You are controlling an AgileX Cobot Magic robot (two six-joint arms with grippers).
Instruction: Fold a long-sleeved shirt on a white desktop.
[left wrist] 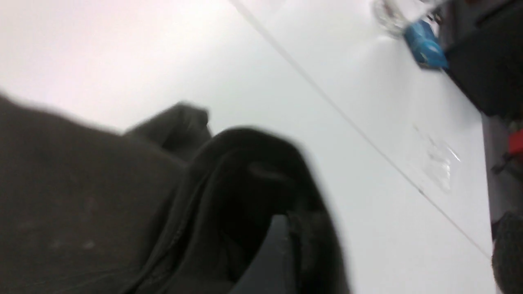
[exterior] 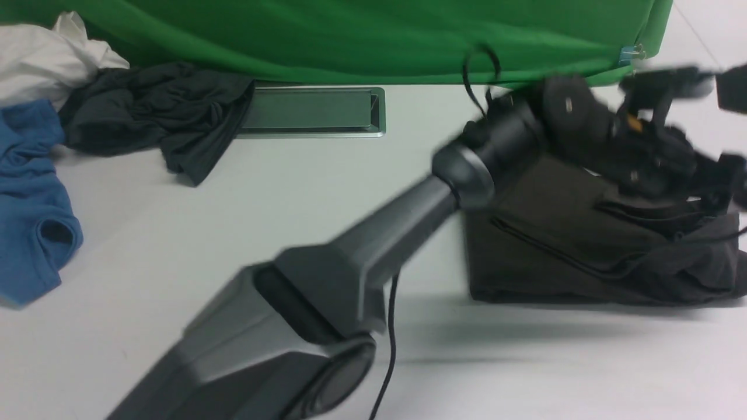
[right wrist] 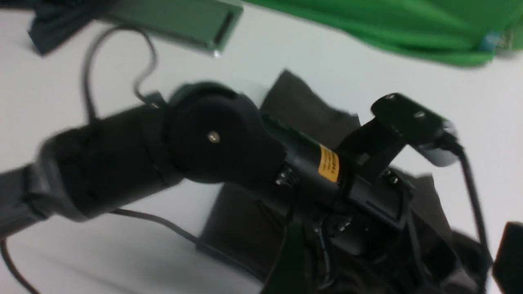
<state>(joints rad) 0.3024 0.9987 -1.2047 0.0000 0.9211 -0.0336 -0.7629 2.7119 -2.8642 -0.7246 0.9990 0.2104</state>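
Right side: long-sleeved shirt (exterior: 554, 233) on white desktop (exterior: 233, 233), left arm (exterior: 362, 251) across it; left gripper (exterior: 694, 169) blurred, can't tell; right gripper (exterior: 736, 131) spread.

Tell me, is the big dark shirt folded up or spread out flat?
Folded: the long-sleeved shirt lies as a compact, layered bundle on the white desktop.

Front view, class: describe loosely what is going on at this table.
The robot's left arm reaches across to the dark long-sleeved shirt, which lies as a compact, partly folded bundle on the right of the white desktop. The left gripper is over the shirt, too blurred to show a grip. Other clothes sit heaped far left.
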